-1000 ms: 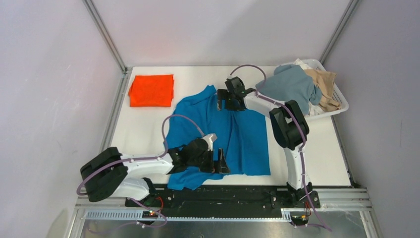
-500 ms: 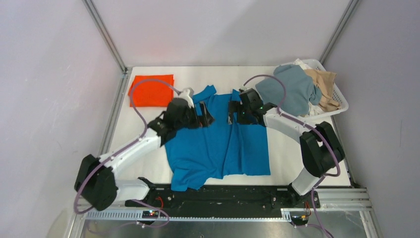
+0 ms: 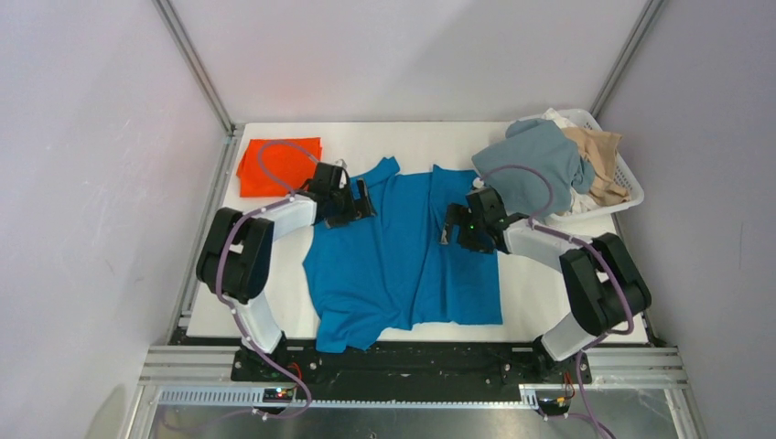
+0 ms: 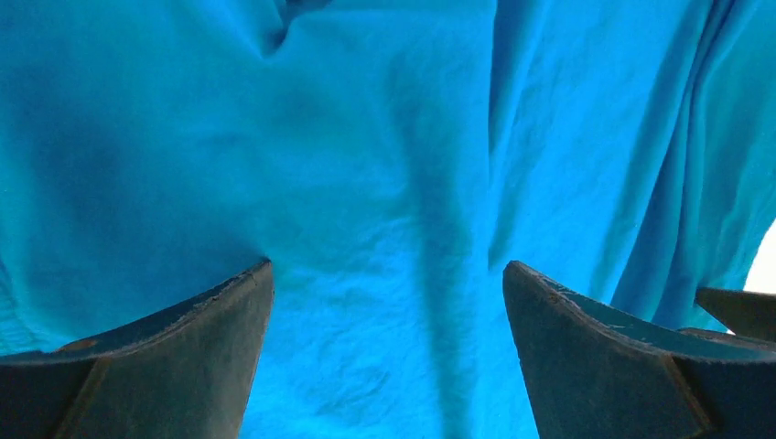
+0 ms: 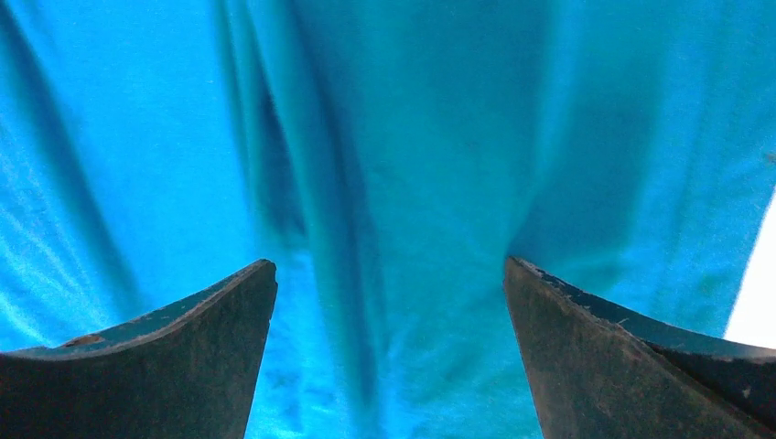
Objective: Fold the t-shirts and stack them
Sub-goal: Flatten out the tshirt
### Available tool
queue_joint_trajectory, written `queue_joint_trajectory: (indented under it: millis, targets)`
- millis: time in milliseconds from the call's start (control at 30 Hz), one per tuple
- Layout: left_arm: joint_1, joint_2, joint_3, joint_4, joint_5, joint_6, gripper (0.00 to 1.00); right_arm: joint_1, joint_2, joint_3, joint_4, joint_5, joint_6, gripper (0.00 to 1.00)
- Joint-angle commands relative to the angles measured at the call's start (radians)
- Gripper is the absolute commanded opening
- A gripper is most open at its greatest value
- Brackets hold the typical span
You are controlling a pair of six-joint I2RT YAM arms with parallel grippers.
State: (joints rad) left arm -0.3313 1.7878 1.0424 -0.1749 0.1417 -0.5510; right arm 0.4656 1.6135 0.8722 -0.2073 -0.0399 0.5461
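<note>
Top external: orange-red t-shirt folded, far left, judged done | blue t-shirt spread out centrally, not yet folded | grey-blue t-shirt and tan t-shirt heaped in basket, waiting | left gripper and right gripper fingers apart, empty, over blue cloth

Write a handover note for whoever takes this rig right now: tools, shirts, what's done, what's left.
Left tool: open, holding nothing, over the blue shirt by its far left sleeve.
Right tool: open, holding nothing, over the shirt's far right part.
Blue shirt: spread out in the middle, creased, not folded.
Orange shirt: folded, far left.
Grey-blue shirt and tan shirt: heaped in the basket, far right.
Done: orange folded.
Left: fold blue, stack it, then the two in the basket.
</note>
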Motion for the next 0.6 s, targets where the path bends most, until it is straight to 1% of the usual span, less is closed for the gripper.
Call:
queue_joint_trajectory:
  millis: [0, 67, 133, 167, 200, 233, 267, 333, 400, 467, 567]
  targets:
    - [0.013, 0.016, -0.001, -0.001, -0.013, 0.0, 1.0, -0.045, -0.076, -0.142, -0.078, 0.107, 0.067, 0.99]
    - [0.017, 0.008, -0.023, 0.0, -0.042, -0.004, 1.0, -0.074, -0.15, -0.205, -0.075, 0.089, 0.095, 0.98]
    - [0.018, -0.01, -0.048, -0.001, -0.059, -0.005, 1.0, -0.086, -0.229, -0.246, -0.118, 0.148, 0.151, 0.99]
    - [0.02, -0.023, -0.065, 0.0, -0.069, -0.007, 1.0, -0.09, -0.253, -0.257, -0.183, 0.221, 0.167, 0.99]
    - [0.019, -0.038, -0.084, 0.001, -0.072, -0.009, 1.0, -0.092, -0.298, -0.262, -0.219, 0.252, 0.201, 0.99]
    - [0.019, -0.045, -0.093, 0.0, -0.075, -0.014, 1.0, -0.106, -0.32, -0.277, -0.27, 0.296, 0.206, 0.99]
    - [0.02, -0.058, -0.108, 0.0, -0.077, -0.017, 1.0, -0.119, -0.362, -0.286, -0.287, 0.309, 0.214, 0.99]
    - [0.02, -0.08, -0.127, -0.001, -0.081, -0.024, 1.0, -0.191, -0.412, -0.324, -0.288, 0.285, 0.2, 0.99]
    - [0.019, -0.102, -0.137, 0.0, -0.08, -0.027, 1.0, -0.234, -0.449, -0.356, -0.246, 0.238, 0.167, 1.0]
    - [0.02, -0.125, -0.13, 0.0, -0.061, -0.018, 1.0, -0.243, -0.48, -0.36, -0.208, 0.217, 0.132, 0.99]
    - [0.018, -0.158, -0.089, -0.001, 0.017, 0.009, 1.0, -0.242, -0.545, -0.332, -0.183, 0.194, 0.098, 0.99]
